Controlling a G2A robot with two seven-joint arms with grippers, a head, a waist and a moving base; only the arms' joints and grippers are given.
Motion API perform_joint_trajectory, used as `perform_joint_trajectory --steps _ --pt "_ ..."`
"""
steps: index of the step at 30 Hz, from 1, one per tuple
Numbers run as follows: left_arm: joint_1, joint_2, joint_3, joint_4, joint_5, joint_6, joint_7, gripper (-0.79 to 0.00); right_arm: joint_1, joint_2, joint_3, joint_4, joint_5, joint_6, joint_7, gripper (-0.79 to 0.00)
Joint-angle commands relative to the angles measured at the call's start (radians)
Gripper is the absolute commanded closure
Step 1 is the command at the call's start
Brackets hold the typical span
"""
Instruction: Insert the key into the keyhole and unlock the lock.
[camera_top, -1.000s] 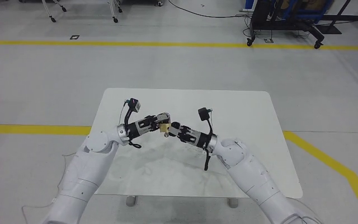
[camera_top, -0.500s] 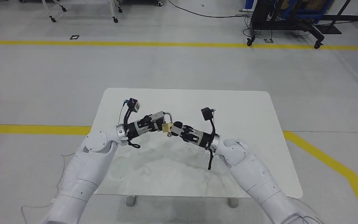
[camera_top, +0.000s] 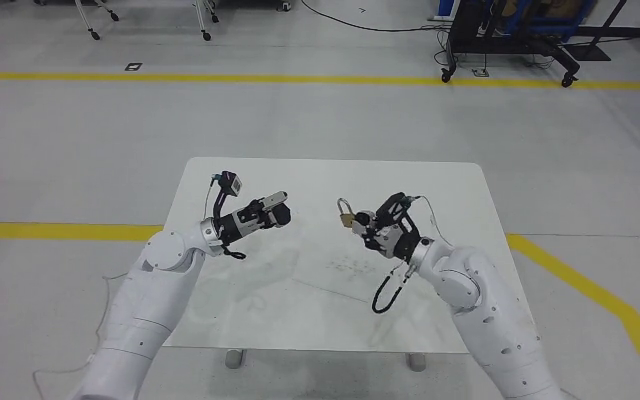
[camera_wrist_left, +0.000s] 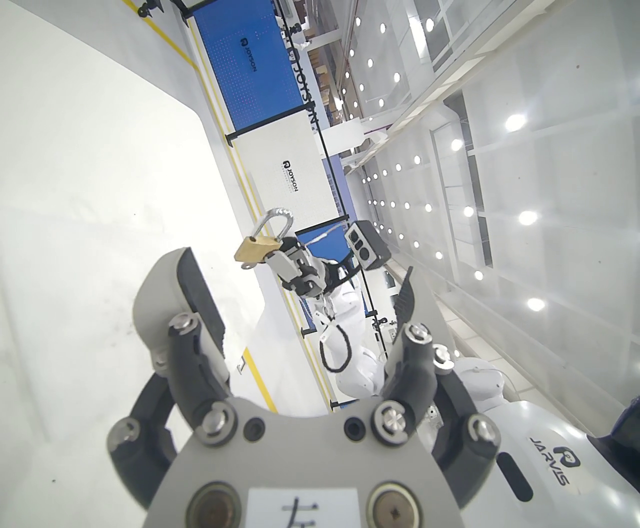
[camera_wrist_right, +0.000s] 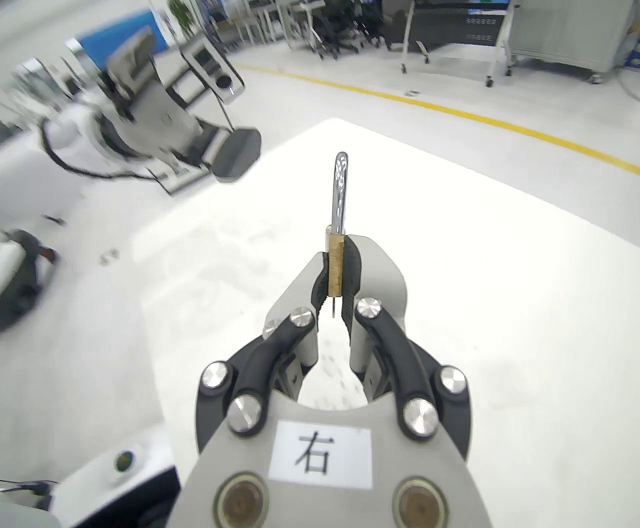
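Right hand (camera_wrist_right: 336, 252) clamps brass lock (camera_wrist_right: 333, 274) mid-air over counter (camera_top: 440, 190), shackle (camera_wrist_right: 340, 185) outward; probable key (camera_wrist_right: 332, 307) pokes out under body; left hand (camera_top: 277, 209) spread wide, empty, well apart; step: carrying lock away; next, right hand must lower lock to counter.

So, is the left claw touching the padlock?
Apart. The top view shows a gap between the left claw and the padlock, gripped by the right claw.

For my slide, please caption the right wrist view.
Right gripper holds the brass padlock, shackle pointing away, above the white table.
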Motion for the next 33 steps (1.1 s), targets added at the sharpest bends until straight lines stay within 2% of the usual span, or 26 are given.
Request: perform_joint_trajectory --steps 1,6,16,17,18,19,21,27,29,30,31,33 --pt "0.001 0.0 0.0 -0.001 0.002 -0.001 0.003 -0.76 -0.019 0.002 -0.033 -0.043 -0.167 0.058 0.056 0.0" --pt "0.002 0.0 -0.001 -0.001 0.0 0.002 0.005 -0.785 -0.003 -0.002 -0.131 -0.032 -0.325 0.086 0.158 0.0" --pt "-0.002 -0.001 0.002 0.007 -0.021 0.006 -0.009 -0.785 0.054 -0.019 -0.222 0.036 -0.35 0.134 0.23 0.0" --pt "-0.003 -0.001 0.001 0.007 -0.024 0.005 -0.01 -0.785 0.06 -0.021 -0.23 0.042 -0.347 0.13 0.238 -0.102" --pt "-0.003 -0.001 0.001 0.009 -0.026 0.006 -0.012 -0.785 0.068 -0.022 -0.237 0.049 -0.341 0.122 0.246 -0.145" --pt "-0.004 -0.001 0.001 0.01 -0.027 0.007 -0.012 -0.785 0.076 -0.023 -0.242 0.058 -0.34 0.118 0.255 -0.142" --pt "-0.005 -0.001 0.001 0.01 -0.028 0.007 -0.013 -0.785 0.089 -0.027 -0.248 0.075 -0.323 0.13 0.266 -0.209" --pt "-0.005 -0.001 0.001 0.012 -0.029 0.008 -0.014 -0.785 0.099 -0.029 -0.236 0.075 -0.279 0.149 0.241 -0.256" --pt "-0.006 -0.002 0.001 0.011 -0.03 0.01 -0.014 -0.785 0.091 -0.027 -0.217 0.059 -0.269 0.165 0.224 -0.372" --pt "-0.006 -0.002 0.002 0.011 -0.031 0.01 -0.015 -0.785 0.084 -0.026 -0.206 0.049 -0.261 0.172 0.207 -0.548" --pt "-0.006 -0.002 0.002 0.012 -0.031 0.01 -0.015 -0.785 0.075 -0.024 -0.192 0.036 -0.246 0.175 0.183 -0.591" --pt "-0.007 -0.002 0.001 0.013 -0.034 0.011 -0.014 -0.785 0.047 -0.02 -0.152 0.003 -0.211 0.191 0.114 -0.785"
